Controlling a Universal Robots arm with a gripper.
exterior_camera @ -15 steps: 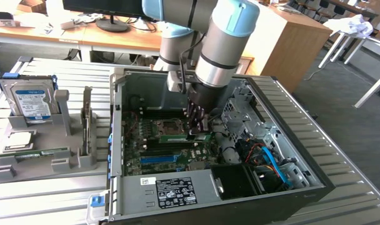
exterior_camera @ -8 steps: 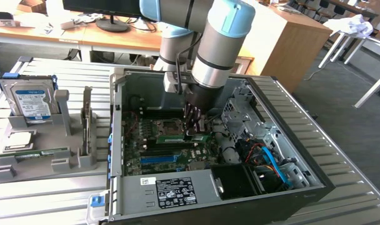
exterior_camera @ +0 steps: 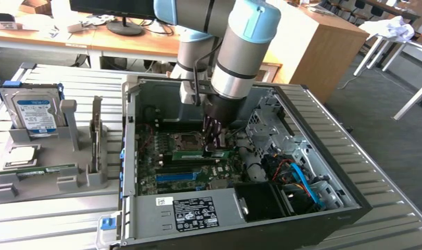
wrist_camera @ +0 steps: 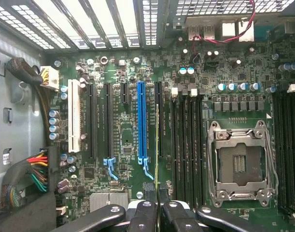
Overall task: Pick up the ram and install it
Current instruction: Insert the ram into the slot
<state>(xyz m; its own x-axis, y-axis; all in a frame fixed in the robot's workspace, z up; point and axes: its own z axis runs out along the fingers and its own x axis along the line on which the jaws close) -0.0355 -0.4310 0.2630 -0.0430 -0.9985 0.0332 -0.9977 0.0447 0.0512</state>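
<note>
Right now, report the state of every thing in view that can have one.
end effector: shut on the ram.
ram: gripped on edge, above the motherboard near the memory slots; not yet seated.
computer case: lying open, side panel off.
processor socket: empty.
hard drive: upright in the grey holder.
</note>
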